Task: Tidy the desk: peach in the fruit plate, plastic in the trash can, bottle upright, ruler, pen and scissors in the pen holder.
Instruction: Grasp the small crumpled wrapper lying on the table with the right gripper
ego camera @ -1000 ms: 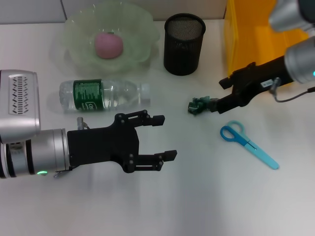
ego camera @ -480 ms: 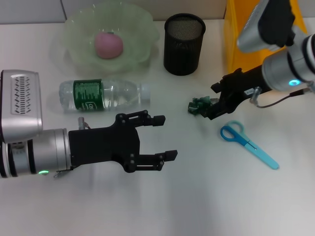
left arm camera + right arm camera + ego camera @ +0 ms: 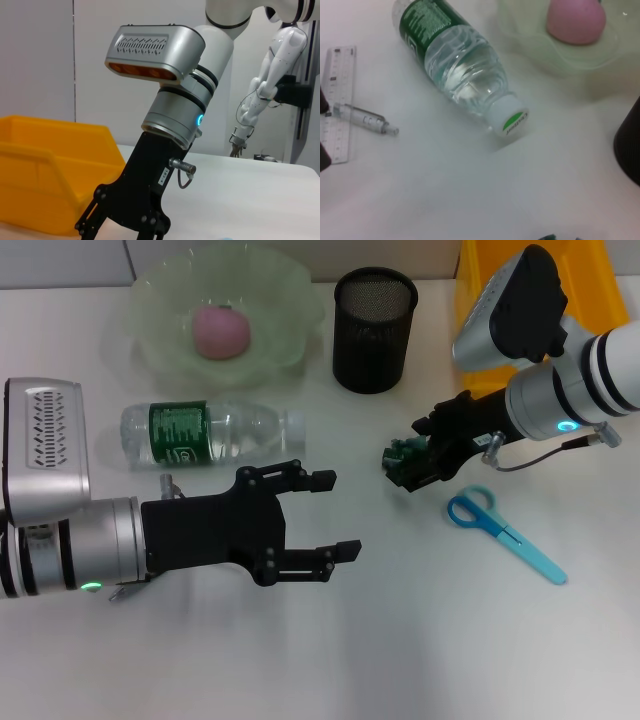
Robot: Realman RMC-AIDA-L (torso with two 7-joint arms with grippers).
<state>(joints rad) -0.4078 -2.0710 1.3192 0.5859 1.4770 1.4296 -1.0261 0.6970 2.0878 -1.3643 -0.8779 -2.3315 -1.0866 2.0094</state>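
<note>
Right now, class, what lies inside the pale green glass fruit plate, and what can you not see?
One pink peach sits inside the pale green glass fruit plate, near its middle. Nothing else shows there; the peach's underside is hidden.

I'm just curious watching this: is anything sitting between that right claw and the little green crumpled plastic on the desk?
Nothing visible. The right claw is already at the green plastic, its fingers right against it. The scissors lie apart, nearer the robot, and the pen holder stands farther back.

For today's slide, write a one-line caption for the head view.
Right gripper at crumpled green plastic; left gripper open beside lying bottle; peach plated.
</note>
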